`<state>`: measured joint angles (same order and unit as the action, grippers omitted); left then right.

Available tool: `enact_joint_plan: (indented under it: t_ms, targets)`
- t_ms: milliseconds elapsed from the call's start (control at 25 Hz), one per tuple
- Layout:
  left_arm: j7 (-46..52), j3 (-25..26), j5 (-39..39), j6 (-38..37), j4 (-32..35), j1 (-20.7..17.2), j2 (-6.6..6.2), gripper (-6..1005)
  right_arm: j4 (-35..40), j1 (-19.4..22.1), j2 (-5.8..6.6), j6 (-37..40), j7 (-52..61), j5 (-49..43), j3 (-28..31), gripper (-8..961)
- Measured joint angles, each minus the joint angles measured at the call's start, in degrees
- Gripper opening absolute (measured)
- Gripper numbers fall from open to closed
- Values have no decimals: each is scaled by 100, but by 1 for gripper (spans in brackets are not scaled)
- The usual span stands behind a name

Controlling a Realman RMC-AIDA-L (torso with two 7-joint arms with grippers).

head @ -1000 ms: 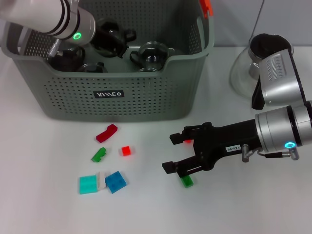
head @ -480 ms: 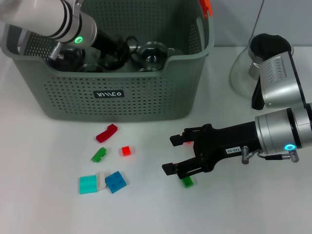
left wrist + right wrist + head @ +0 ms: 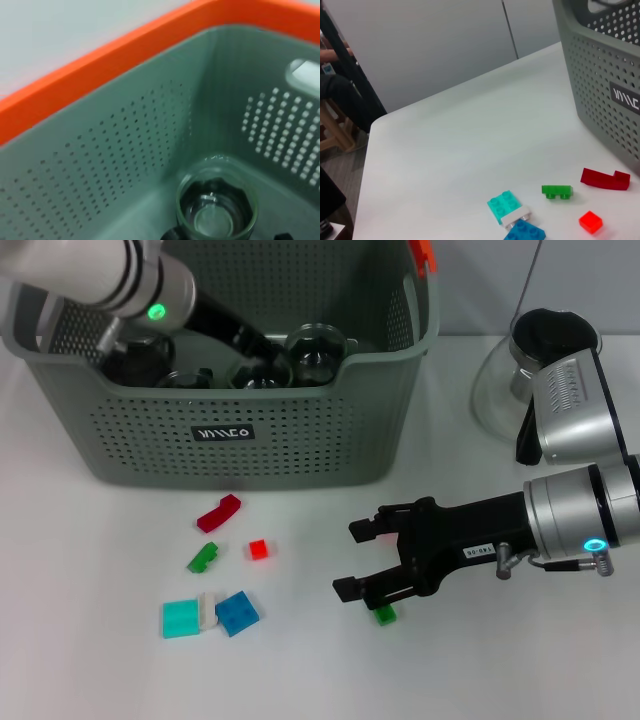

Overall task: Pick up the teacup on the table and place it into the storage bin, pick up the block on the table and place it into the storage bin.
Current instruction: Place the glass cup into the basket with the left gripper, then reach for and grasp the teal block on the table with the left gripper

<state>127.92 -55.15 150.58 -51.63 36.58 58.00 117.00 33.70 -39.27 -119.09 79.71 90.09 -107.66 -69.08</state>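
Hovering low over the table (image 3: 120, 680), your right gripper (image 3: 365, 560) stands open, its near finger almost over the small green block (image 3: 384, 614), which lies just on the near side of the gripper, its long axis unclear. You would need to shift slightly nearer to straddle it. The right arm reaches in from the right, slanting down and pointing left. Your left gripper (image 3: 262, 352) is down inside the storage bin (image 3: 230, 440) among the teacups (image 3: 317, 352); I cannot tell its finger state.
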Motion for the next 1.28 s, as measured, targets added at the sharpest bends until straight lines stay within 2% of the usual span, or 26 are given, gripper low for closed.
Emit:
enact_joint_plan:
  t_ms: [80, 240, 360, 520, 600, 720, 840, 960, 1120, 1280]
  targets:
    - [3, 77, -118, -372, 450, -127, 27, 662, -3, 4, 2, 0, -1, 0, 5, 924]
    - [-228, 248, -984, -1636, 2049, -623, 125, 668, -6, 7, 17, 0, -1, 1, 27, 924]
    - [-557, 249, -2154, -2824, 3178, -1080, 140, 669, -12, 7, 37, 0, 0, 0, 34, 924]
    - [-1080, 304, -3460, -4313, 4160, -1620, 136, 669, -18, 2, 56, 14, 8, -1, 136, 924]
    - [-1297, 381, -3725, -4913, 4464, -1815, 170, 668, -18, -2, 57, 9, 9, -1, 190, 924]
    - [-1428, 447, -3730, -5586, 4853, -2075, 248, 668, -27, -21, 58, 4, 14, 1, 263, 924]
    - [-1469, 224, -3560, -5901, 5237, -2436, 304, 668, -34, -37, 47, 0, 68, 14, 343, 924]
    - [-1745, 33, -3139, -5899, 5513, -2772, 426, 669, -37, -52, 20, -12, 122, 8, 373, 924]
    - [-1985, -11, -2365, -5763, 5568, -3003, 605, 757, -39, -52, -15, -79, 150, 3, 377, 924]
    - [-2012, -161, -1429, -5542, 5480, -3061, 674, 844, -52, -41, -43, -158, 150, 15, 378, 924]
